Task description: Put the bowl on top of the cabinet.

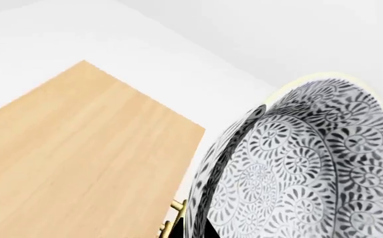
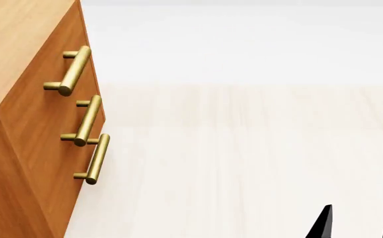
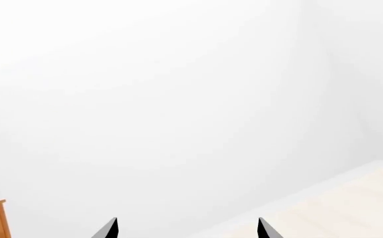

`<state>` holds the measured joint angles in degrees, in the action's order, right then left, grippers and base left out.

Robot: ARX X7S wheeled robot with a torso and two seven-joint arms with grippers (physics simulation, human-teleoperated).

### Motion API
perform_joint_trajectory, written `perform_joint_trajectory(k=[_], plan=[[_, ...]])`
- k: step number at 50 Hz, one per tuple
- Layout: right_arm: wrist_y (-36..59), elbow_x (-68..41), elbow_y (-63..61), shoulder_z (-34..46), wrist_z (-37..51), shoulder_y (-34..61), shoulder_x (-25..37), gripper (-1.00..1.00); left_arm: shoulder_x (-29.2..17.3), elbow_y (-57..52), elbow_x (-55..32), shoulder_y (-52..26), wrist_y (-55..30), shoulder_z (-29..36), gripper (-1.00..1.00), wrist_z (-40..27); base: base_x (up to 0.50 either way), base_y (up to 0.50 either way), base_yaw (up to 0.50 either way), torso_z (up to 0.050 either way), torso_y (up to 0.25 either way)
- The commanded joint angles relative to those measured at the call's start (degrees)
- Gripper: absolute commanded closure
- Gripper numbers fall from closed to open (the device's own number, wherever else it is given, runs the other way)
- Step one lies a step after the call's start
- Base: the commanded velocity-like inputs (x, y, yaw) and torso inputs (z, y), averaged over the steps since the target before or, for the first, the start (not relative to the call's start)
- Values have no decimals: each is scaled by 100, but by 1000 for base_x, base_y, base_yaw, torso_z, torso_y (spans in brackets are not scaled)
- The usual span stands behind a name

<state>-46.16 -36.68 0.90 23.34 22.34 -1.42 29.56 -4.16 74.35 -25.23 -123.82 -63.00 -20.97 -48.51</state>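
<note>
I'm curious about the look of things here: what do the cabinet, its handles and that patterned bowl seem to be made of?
The cabinet looks like orange-brown wood with a paler, grained top. Its handles look like brushed brass, given their golden sheen. The bowl looks like glazed ceramic, white with dense dark floral print. All are simulator renders.

Bowl up in the air, cabinet below it

The bowl is round and deep, white with lots of grey-black swirly flowers and a pale rim; it is tipped on its side, above one edge of the cabinet. The cabinet is orange-brown wood with a lighter top and three gold bar handles.
</note>
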Motion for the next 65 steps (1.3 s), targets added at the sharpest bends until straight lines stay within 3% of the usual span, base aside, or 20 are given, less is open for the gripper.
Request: perform_joint_trajectory(k=[1, 8, 16, 65], plan=[[28, 20, 16, -28, 3, 6, -26, -100, -148, -68, 514, -65, 222, -1038, 100, -303, 0, 0, 0, 0, 0], [31, 100, 8, -65, 49, -13, -50, -100, 25, -1784, 90, 733, -408, -1719, 100, -1095, 0, 0, 0, 1, 0], [85, 142, 42, -63, 52, 25, -84, -100, 168, -2765, -118, 1153, -547, -2119, 100, -1582, 0, 0, 0, 0, 0], [192, 215, 86, -112, 6, 53, -170, -100, 83, -3803, -368, 1974, -584, -2191, 100, -2005, 0, 0, 0, 0, 1]])
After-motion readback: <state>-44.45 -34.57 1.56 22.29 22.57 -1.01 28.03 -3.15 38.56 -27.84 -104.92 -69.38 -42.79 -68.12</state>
